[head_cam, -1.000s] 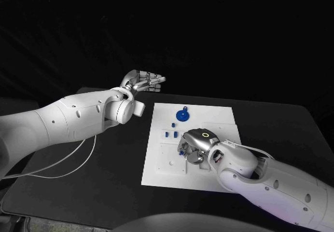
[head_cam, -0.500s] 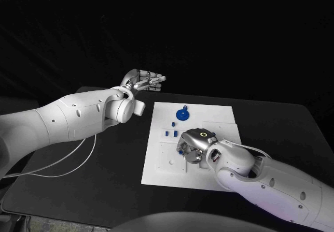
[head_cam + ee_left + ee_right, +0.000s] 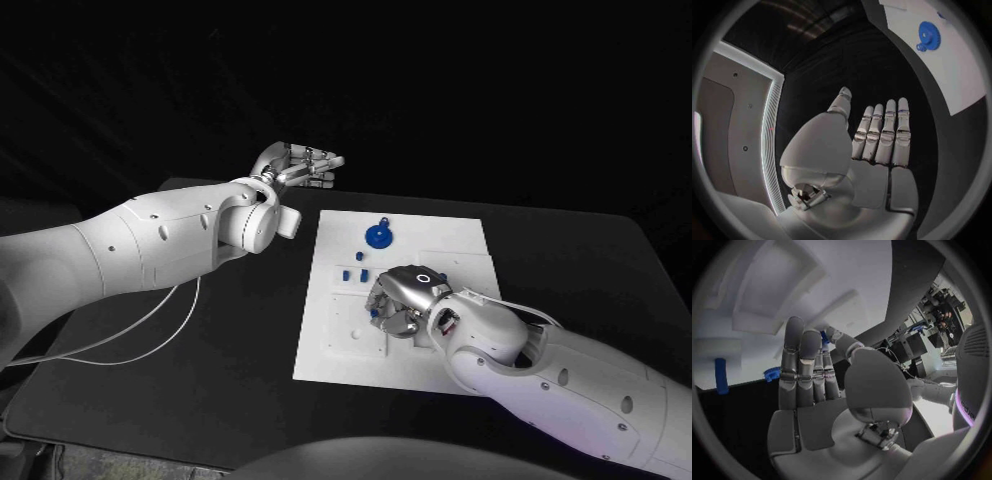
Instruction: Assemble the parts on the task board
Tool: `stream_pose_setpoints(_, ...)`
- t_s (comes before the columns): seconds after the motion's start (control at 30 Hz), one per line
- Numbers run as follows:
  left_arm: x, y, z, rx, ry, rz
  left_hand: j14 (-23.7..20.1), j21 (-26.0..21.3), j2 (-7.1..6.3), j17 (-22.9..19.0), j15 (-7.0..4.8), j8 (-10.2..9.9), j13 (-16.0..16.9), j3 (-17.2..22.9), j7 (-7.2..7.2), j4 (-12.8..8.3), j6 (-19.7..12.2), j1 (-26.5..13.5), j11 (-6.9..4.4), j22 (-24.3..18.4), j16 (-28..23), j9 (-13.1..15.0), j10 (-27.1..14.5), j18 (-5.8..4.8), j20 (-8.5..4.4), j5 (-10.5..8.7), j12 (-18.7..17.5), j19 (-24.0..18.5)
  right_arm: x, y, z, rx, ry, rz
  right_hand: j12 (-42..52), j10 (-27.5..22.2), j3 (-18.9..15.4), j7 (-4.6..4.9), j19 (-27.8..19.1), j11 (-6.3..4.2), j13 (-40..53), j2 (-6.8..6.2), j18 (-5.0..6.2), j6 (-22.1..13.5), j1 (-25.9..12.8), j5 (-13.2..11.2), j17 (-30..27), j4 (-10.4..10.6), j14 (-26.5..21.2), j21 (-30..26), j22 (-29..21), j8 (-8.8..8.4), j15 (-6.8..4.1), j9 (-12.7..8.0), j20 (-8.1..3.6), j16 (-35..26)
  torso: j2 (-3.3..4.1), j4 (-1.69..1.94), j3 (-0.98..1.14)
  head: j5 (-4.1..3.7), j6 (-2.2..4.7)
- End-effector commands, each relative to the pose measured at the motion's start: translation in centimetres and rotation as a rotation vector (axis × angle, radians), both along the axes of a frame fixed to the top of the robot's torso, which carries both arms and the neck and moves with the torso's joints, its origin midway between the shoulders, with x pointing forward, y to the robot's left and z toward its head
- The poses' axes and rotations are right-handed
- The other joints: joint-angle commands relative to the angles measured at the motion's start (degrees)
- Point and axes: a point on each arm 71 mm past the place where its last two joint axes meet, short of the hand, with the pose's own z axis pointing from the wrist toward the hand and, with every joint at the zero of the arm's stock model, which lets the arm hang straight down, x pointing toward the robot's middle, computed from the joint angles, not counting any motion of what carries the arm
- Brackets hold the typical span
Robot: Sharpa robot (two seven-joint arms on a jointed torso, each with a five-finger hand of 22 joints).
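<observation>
The white task board (image 3: pixel 433 232) lies in the middle of the black table. My right hand (image 3: pixel 405 301) hovers low over the board's middle, and a small blue part (image 3: pixel 824 337) sits pinched between its thumb and a finger; the same part (image 3: pixel 378 312) peeks out under the hand. A blue gear (image 3: pixel 378 238) lies on the board's far side, also visible as the gear (image 3: pixel 928 36) in the left wrist view. My left hand (image 3: pixel 300 164) is raised beyond the board's far left corner, fingers straight and holding nothing.
Small blue pieces (image 3: pixel 358 272) stand in the board just left of my right hand. A blue peg (image 3: pixel 719 375) and a toothed blue piece (image 3: pixel 772 372) lie at the board's edge. White cables (image 3: pixel 137 340) trail over the table's left side.
</observation>
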Motion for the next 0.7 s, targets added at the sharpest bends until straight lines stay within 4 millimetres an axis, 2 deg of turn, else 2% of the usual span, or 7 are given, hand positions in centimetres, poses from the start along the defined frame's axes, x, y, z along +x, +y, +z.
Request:
stream_pose_setpoints(0.03, 0.0, -0.2, 0.1, -0.002, -0.002, -0.013, -0.41, 0.05, 0.35, -0.07, -0.09, 0.01, -0.05, -0.2, -0.13, 0.06, -0.39, -0.03, 0.34, -0.07, -0.19, -0.03, -0.18, 0.61, 0.26, 0.26, 0.21, -0.05, -0.1, -0.2, -0.4, 0.031, 0.01, -0.023, -0.4, -2.39, -0.1, 0.57, 0.45, 0.82, -0.34, -1.45, 0.04, -2.02, 0.38, -0.09, -0.13, 0.08, -0.14, -0.47, -0.36, -0.27, 0.63, -0.56, 0.16, -0.13, 0.0, -0.03, 0.03, -0.01, 0.07)
stream_pose_setpoints(0.1, 0.0, -0.2, 0.1, -0.003, -0.002, -0.013, -0.41, 0.05, 0.35, -0.07, -0.09, 0.01, -0.05, -0.2, -0.13, 0.06, -0.39, -0.03, 0.34, -0.07, -0.19, -0.03, -0.18, 0.61, 0.26, 0.26, 0.21, -0.05, -0.1, -0.3, -0.2, 0.058, 0.001, -0.031, -0.35, -5.99, 0.1, 1.12, 0.57, 1.86, -0.35, -2.71, 0.63, -3.49, 0.41, 0.69, -0.05, 0.04, -0.23, -0.67, -0.49, -0.22, 1.32, -0.59, 0.6, 0.03, 0.0, -0.03, 0.03, -0.01, 0.07)
stream_pose_setpoints(0.13, 0.0, -0.2, 0.1, -0.002, -0.002, -0.013, -0.42, 0.05, 0.31, -0.07, -0.09, 0.01, -0.05, -0.17, -0.12, 0.1, -0.45, -0.03, 0.35, -0.07, -0.19, -0.03, -0.19, 0.62, 0.27, 0.23, 0.22, -0.05, -0.1, -0.4, 0.0, 0.078, -0.005, -0.035, -0.38, -7.95, -0.44, 1.29, 1.02, 2.4, -0.32, -3.76, 1.49, -3.9, 0.75, 2.99, 0.37, -0.09, -0.76, 0.01, 0.14, -0.17, 1.94, -0.56, 1.36, 0.45, 0.03, 0.0, 0.05, 0.0, 0.11)
stream_pose_setpoints(0.2, 0.0, -0.1, 0.1, -0.002, -0.002, -0.013, -0.46, 0.04, 0.21, -0.06, -0.08, 0.02, -0.04, -0.09, -0.09, 0.23, -0.65, -0.03, 0.36, -0.08, -0.19, -0.04, -0.25, 0.64, 0.29, 0.16, 0.23, -0.06, -0.1, -0.6, 0.2, 0.104, -0.014, -0.04, -0.35, -9.3, -1.6, 1.1, 0.67, 2.64, -0.29, -4.39, 2.21, -4.64, 1.29, 4.31, 0.71, -0.13, -1.08, 0.59, 0.98, -0.19, 2.14, -0.58, 1.81, 0.86, 0.04, -0.01, 0.06, 0.01, 0.09)
stream_pose_setpoints(0.43, 0.0, 0.0, 0.1, -0.004, -0.001, -0.009, -0.46, 0.05, 0.04, -0.06, -0.06, 0.0, -0.05, -0.06, -0.01, 0.87, -1.32, -0.41, 0.39, -0.08, -0.19, -0.06, -0.27, 0.67, 0.3, -0.46, 0.22, -0.04, -0.4, -1.7, 0.8, 0.136, -0.016, -0.051, -0.37, -10.81, -5.13, 0.72, -0.3, 2.98, -0.27, -4.03, 2.92, -5.3, 2.6, 5.46, 1.01, -0.04, -1.58, 1.25, 2.68, -0.19, 2.44, -0.57, 2.34, 1.25, -0.03, -0.08, 0.02, -0.08, 0.28)
stream_pose_setpoints(0.57, -0.1, 0.1, 0.1, -0.005, -0.001, -0.008, -0.46, 0.05, 0.04, -0.06, -0.06, 0.0, -0.05, -0.06, -0.01, 0.87, -1.32, -0.41, 0.39, -0.08, -0.19, -0.06, -0.27, 0.67, 0.3, -0.46, 0.22, -0.04, -0.3, -2.4, 1.8, 0.158, -0.027, -0.063, -0.39, -10.43, -4.73, 0.81, -0.3, 2.89, -0.29, -3.84, 2.93, -5.07, 2.62, 5.54, 1.02, 0.09, -1.51, 1.3, 3.0, -0.19, 2.37, -0.56, 2.3, 1.3, 0.01, -0.1, 0.02, -0.21, 0.51)
stream_pose_setpoints(0.7, -0.1, 0.1, 0.1, -0.005, 0.0, -0.008, -0.5, 0.04, -0.08, -0.06, -0.06, 0.0, -0.04, 0.07, -0.06, 1.06, -1.2, -0.21, 0.38, -0.08, -0.19, -0.06, -0.27, 0.68, 0.32, -0.42, 0.24, -0.04, 0.4, -3.4, 3.2, 0.153, -0.04, -0.082, -0.41, -9.43, -1.7, 0.85, -0.29, 2.73, -0.32, -4.0, 2.81, -4.81, 2.61, 4.43, 1.02, -0.17, -1.28, 1.52, 3.73, -0.18, 2.52, -0.56, 2.36, 1.42, 0.0, -0.09, 0.02, -0.58, 0.73)
